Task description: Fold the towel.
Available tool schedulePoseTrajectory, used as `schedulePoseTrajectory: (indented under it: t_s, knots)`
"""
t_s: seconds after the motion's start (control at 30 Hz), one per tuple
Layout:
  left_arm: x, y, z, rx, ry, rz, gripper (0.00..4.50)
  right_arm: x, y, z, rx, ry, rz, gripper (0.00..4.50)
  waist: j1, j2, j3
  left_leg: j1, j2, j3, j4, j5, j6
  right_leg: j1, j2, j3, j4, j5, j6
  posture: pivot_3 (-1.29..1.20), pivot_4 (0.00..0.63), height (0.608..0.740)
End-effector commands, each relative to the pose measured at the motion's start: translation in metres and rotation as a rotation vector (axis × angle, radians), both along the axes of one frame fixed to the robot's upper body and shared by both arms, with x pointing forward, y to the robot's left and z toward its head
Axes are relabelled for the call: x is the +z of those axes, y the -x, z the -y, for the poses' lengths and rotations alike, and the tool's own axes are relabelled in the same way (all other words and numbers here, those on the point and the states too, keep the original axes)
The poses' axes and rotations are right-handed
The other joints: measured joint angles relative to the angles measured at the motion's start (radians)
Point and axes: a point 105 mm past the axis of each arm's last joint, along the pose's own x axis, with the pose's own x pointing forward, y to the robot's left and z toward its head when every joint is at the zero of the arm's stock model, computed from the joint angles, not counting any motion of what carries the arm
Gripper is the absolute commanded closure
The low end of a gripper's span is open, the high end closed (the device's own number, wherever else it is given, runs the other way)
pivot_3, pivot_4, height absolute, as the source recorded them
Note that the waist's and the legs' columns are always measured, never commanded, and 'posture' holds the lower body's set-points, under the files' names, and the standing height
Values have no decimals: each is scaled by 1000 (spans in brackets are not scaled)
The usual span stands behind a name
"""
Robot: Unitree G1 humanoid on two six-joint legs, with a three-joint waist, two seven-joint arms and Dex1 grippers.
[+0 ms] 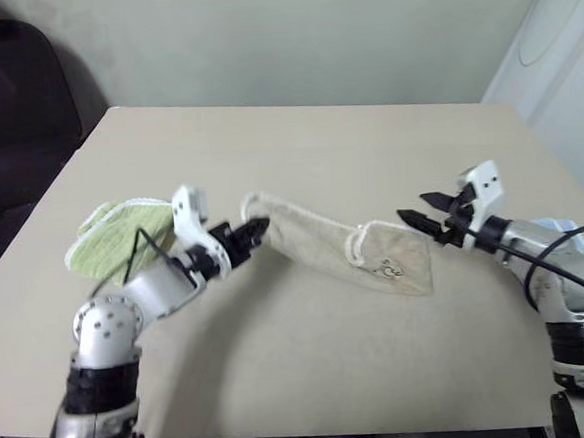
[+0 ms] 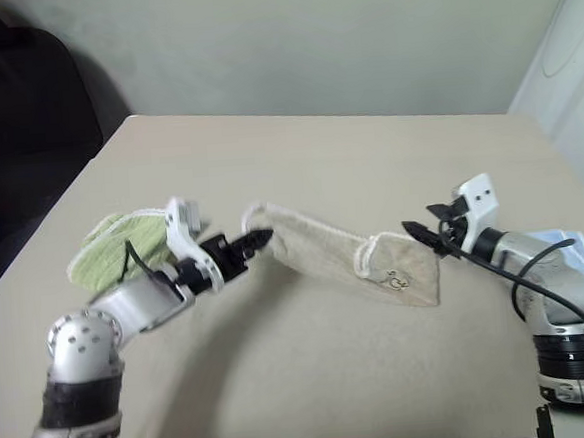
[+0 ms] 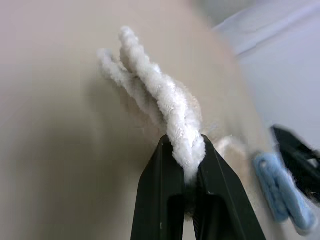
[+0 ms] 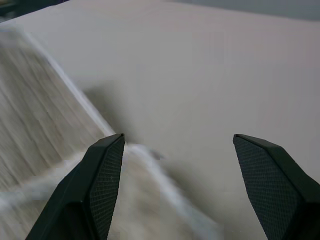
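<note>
Across the middle of the head-camera frame, the towel lay as a narrow, already doubled-over band on the desk, running from centre-left down toward centre-right, its small dark logo showing near the lower right corner. The left end effector was clenched on the towel's left end, pinching the white corded edging between its black fingers, and that end looked raised off the desk. At right of the frame, the right end effector stood released, jaws apart, just beside the towel's right end without gripping it. A light green cloth sat at left, a light blue cloth at far right. By my judgement the folding was partway: lengthwise folds seemed made, while bringing one end over the other remained.
</note>
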Motion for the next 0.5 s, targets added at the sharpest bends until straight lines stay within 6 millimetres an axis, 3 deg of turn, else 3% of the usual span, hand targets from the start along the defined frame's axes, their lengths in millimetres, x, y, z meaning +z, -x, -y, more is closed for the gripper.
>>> schedulePoseTrajectory:
  t_s: [0.03,0.17,0.5]
  knots:
    - [17,0,32,-149,-74,86,4482,15,3,26,-98,7,50,837,0,0,0,0,0,0,0,0,0,0,-1,0,0,0,0,0,150,740]
    - [14,-4,75,-328,-171,101,4482,19,6,43,-164,13,61,837,-3,-1,1,0,1,0,0,-1,1,0,-2,1,0,0,0,0,150,740]
    - [-4,5,171,-713,-370,192,4482,15,21,42,-219,-7,73,837,-9,-2,1,-1,2,0,0,-1,1,0,-3,1,0,-7,16,0,150,740]
